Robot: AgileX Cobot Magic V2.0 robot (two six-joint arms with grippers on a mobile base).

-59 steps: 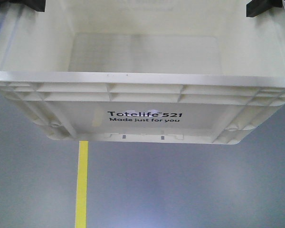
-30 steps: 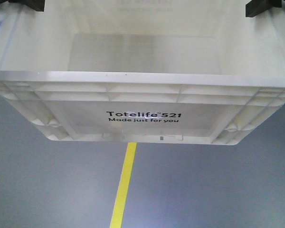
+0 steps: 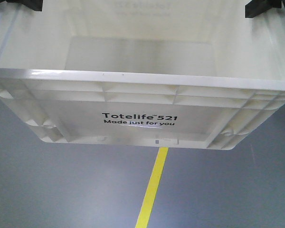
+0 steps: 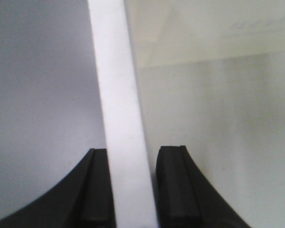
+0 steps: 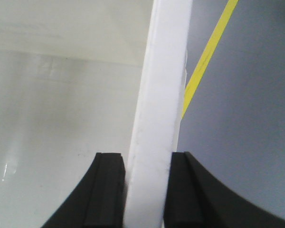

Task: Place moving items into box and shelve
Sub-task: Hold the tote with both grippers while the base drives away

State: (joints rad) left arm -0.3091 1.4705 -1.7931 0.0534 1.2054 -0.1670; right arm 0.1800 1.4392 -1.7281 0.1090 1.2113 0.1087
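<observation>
Your left hand (image 4: 132,161) pinches the rim of the large white ribbed plastic crate (image 3: 142,78) at 11 o'clock, and your right hand (image 5: 146,161) pinches it at 1 o'clock. The crate hangs above grey floor (image 3: 61,190), with a yellow stripe (image 3: 152,190) at 6 o'clock.

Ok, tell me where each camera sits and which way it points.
Front view: on the robot, looking forward and down over the white ribbed plastic crate to the grey floor; left gripper and right gripper tips show at the top corners.
Left wrist: behind its black fingers, looking along the rim they clamp.
Right wrist: likewise, fingers astride the opposite rim.
Front and right wrist share the yellow floor stripe.
</observation>
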